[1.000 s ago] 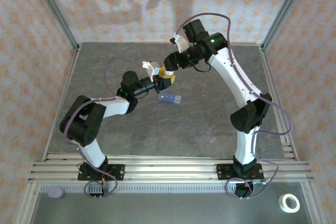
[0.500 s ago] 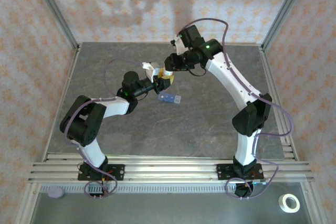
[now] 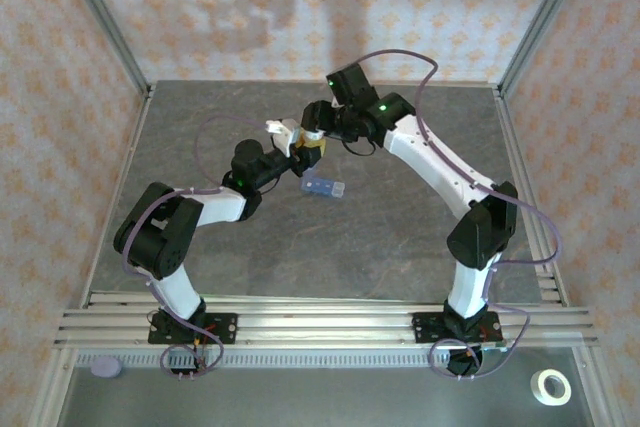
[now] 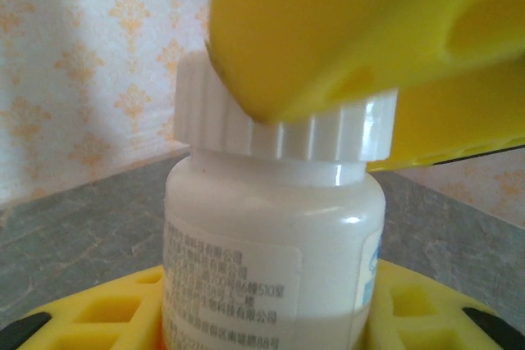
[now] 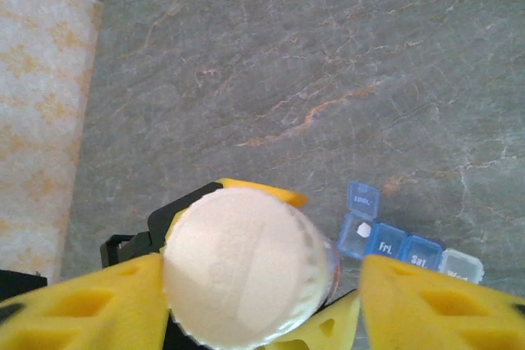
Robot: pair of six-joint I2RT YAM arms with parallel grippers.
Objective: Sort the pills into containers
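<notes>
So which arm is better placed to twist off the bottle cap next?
Right. The right gripper straddles the white cap from above, jaws open; the left gripper clamps the bottle body.

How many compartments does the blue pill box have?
4 in a row: one open with a pill, then Fri, Sat, a clear end one. The bottle may hide more.

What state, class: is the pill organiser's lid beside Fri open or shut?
Open. In the right wrist view that lid of the pill organiser stands flipped up, a white pill below; the Fri lid lies shut.
</notes>
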